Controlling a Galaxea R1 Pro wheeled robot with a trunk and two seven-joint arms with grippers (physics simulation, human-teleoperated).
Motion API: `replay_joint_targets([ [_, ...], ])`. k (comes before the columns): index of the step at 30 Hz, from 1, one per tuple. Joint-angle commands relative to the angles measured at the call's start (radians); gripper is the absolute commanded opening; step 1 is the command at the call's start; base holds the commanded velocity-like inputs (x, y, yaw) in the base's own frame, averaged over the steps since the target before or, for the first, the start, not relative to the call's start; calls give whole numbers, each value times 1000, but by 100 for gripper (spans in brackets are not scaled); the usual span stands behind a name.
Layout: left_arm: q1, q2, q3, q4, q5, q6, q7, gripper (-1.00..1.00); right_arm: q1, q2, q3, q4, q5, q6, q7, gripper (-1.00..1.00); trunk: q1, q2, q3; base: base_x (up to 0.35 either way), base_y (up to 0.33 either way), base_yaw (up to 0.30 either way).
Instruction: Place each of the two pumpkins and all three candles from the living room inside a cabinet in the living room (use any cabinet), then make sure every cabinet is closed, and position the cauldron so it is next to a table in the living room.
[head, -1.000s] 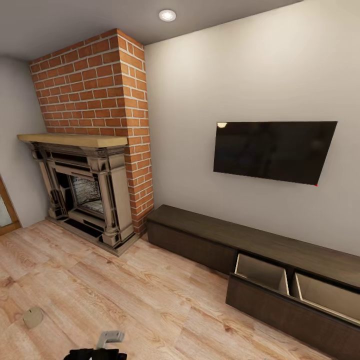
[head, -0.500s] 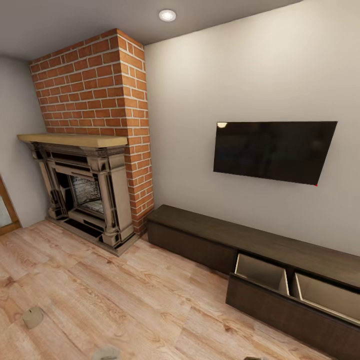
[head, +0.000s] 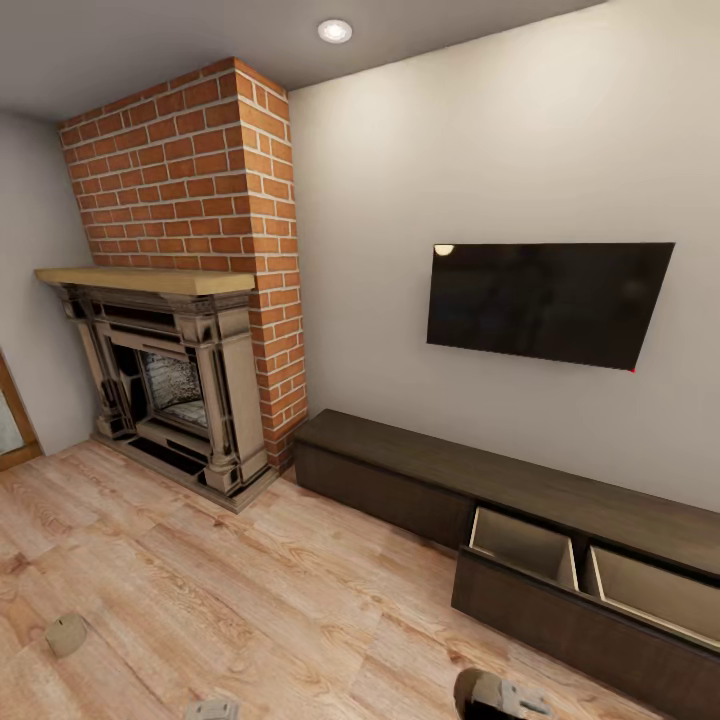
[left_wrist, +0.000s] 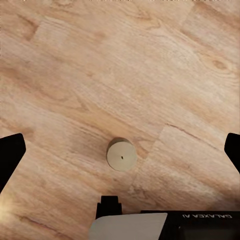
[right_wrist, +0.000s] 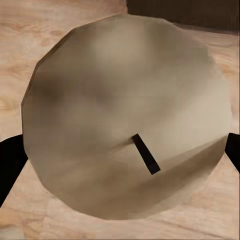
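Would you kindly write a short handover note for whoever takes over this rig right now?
Right end effector: shut on the held candle, carried above the wooden floor near the cabinet.
Left end effector: open and holding nothing, hovering over the floor candle.
The cabinet's drawer is pulled open; the parts of its pale compartments that show look empty.
Done: one candle picked up, drawer opened.
Left: put the held candle in the drawer, collect the floor candle, then the third candle and both pumpkins, close the cabinet, and set the cauldron beside the table.
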Motion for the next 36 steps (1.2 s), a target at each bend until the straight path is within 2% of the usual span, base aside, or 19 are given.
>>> replay_joint_targets([
  [1,0,0,4,-2,3,7,-4,100,-1,2,13,-23,-10,-1,4,-100,0,-1,-2,0,0,0],
  [2,0,0,4,-2,3,7,-4,100,-1,3,29,-48,-10,3,6,-100,0,-1,-2,0,0,0],
  [6,0,0,3,-3,2,6,-4,100,-1,1,48,-109,-11,7,11,-100,-8,13,5,0,0,0],
  [16,0,1,6,0,2,7,-3,100,32,-4,48,-159,-24,-3,117,-100,-46,83,36,0,0,0],
  [19,0,1,6,2,1,7,-3,100,55,-3,49,-195,-25,-4,127,-100,-57,104,45,0,0,0],
  [24,0,2,3,4,1,7,-4,100,137,-2,49,-338,-26,0,145,-100,-77,139,61,0,0,0],
  [27,0,2,2,4,0,7,-4,100,167,-3,49,-384,-25,2,149,-100,-88,160,70,0,0,0],
  [36,0,2,2,5,0,5,-4,100,182,-4,48,-404,-25,4,152,-100,-123,223,99,0,0,0],
])
